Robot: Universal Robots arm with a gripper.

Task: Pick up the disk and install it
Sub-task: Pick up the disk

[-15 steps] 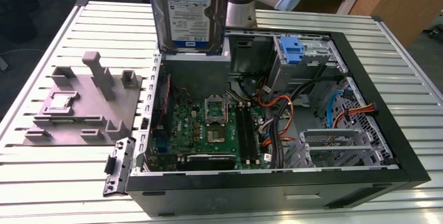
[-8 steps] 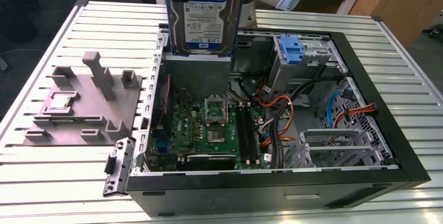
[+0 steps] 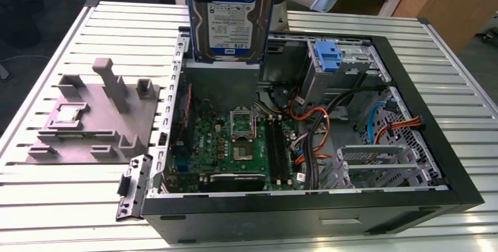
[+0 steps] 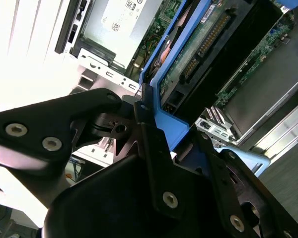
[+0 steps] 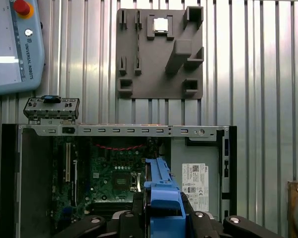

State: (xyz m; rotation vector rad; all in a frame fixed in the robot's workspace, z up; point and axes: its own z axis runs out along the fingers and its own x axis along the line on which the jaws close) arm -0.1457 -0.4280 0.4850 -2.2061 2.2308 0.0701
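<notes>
Exterior view gives me the disk (image 3: 231,16) held upright in the air over the far side of the open computer case (image 3: 311,208), its white-and-blue label facing the camera and its blue carrier frame showing along the edges. It touches nothing in the case that I can see. Below it sits the green motherboard (image 3: 233,141), with orange cables (image 3: 311,118) running to the exterior view's right of the board and a blue-latched drive bay (image 3: 330,59) at the far corner. The grey plastic stand (image 3: 93,118) with its upright posts lies on the slatted table (image 3: 62,205) to the exterior view's left of the case, well apart from the disk. In the second wrist view I see the gripper (image 4: 176,144) with its black fingers (image 4: 149,144) closed on the blue frame, one on each side, and the circuit-board side of the disk (image 4: 203,44) turned toward the lens. In the first wrist view I look straight down: the gripper (image 5: 163,212) clamps the disk (image 5: 161,188) edge-on over the case interior, just beside the power-supply box (image 5: 196,181) with its white sticker, the stand (image 5: 159,54) lying beyond the case wall and a teach pendant (image 5: 12,44) resting on the table.
</notes>
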